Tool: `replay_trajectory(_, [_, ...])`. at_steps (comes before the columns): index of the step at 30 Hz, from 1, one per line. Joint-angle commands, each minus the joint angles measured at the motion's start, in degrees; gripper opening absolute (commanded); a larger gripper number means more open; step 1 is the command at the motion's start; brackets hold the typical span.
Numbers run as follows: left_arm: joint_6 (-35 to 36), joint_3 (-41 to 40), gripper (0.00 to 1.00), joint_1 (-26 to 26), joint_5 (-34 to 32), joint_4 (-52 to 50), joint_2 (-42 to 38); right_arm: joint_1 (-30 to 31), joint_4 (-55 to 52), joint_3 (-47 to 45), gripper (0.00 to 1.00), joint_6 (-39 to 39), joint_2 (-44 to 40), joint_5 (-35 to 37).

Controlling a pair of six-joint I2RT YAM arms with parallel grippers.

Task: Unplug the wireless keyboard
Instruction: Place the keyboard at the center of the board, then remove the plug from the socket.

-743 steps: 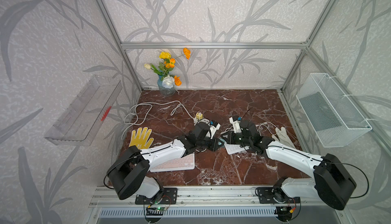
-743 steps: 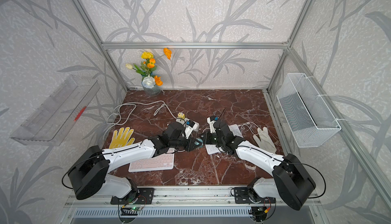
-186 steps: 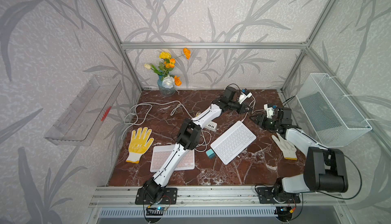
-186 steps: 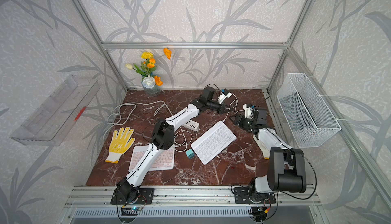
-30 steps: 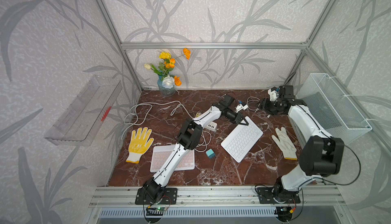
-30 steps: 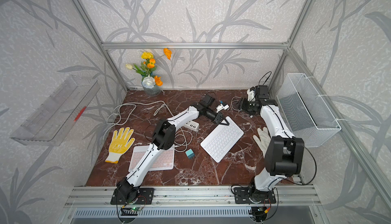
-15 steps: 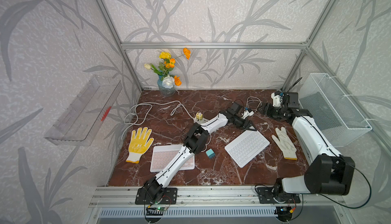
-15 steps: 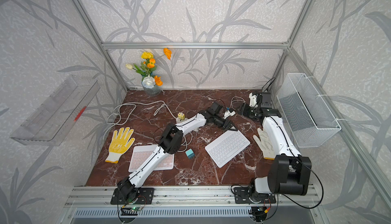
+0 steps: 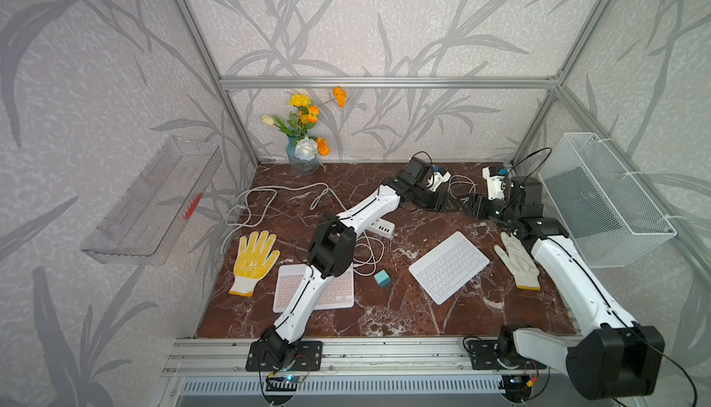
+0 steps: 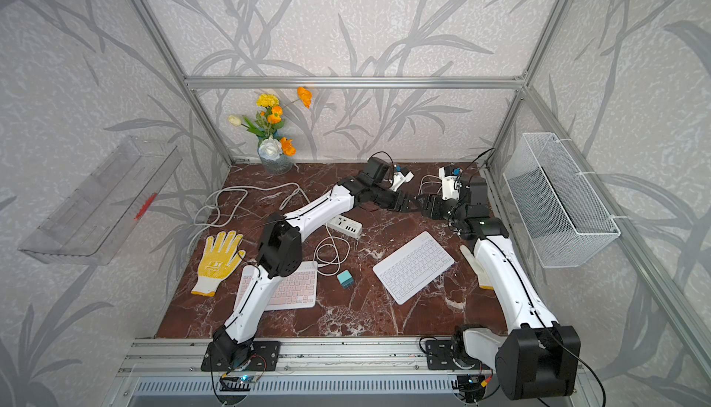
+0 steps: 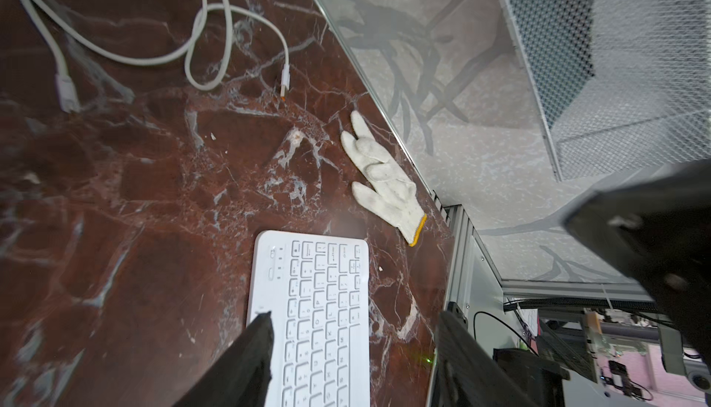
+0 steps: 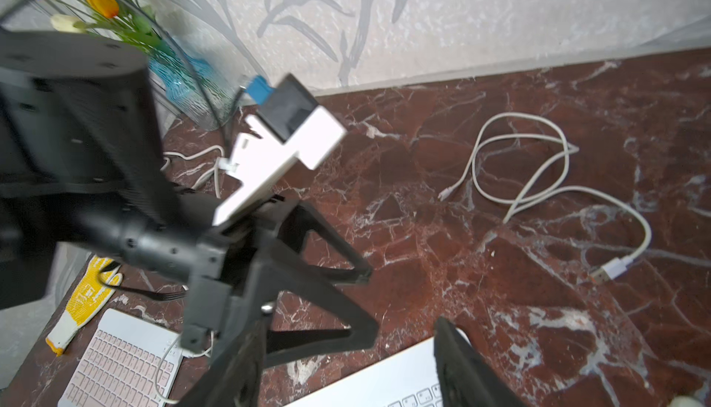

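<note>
Shifted lower-right since a second ago, the flat white wireless keyboard [image 9: 449, 266] lies centre-right on the red marble tabletop [image 9: 384, 316]. Wrist views alone show the white cable plug [image 11: 284, 78] lying apart from it. Both the left gripper [image 11: 354, 316] and right gripper [image 9: 472, 207] gape, empty.

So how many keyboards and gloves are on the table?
Keyboards: 2, the white keyboard and the pink keyboard
Gloves: 2, the yellow glove and the white glove
Total: 4
</note>
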Motion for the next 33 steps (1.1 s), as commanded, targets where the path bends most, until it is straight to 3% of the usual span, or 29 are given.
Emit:
replay_trajectory(1, [3.97,-6.35,0.67,0.18,-6.39,-2.19,-7.82,2.67,4.53,-0.94,0.69,-3.85,-0.78,-1.61])
replay_trajectory(8, [3.51,-24.15,0.66,4.03,-17.68,-2.28,-23.69,10.96,7.75,-1.4,0.69,-10.58,2.03,-0.79])
replay_trajectory(19, [-1.48,-56.17,0.6,15.06,-27.65,3.53,-49.29,20.61,19.89,-2.03,0.69,-14.75,12.5,-3.76])
replay_trajectory(26, [-0.66,-63.41,0.59,23.83,-29.75,2.05,-53.58,26.72,19.25,7.3,0.69,-19.21,26.15,-1.83])
replay_trajectory(33, [-3.59,-69.12,0.56,29.23,-32.0,4.7,-54.71,29.13,16.32,19.1,0.7,-21.96,40.5,-1.56])
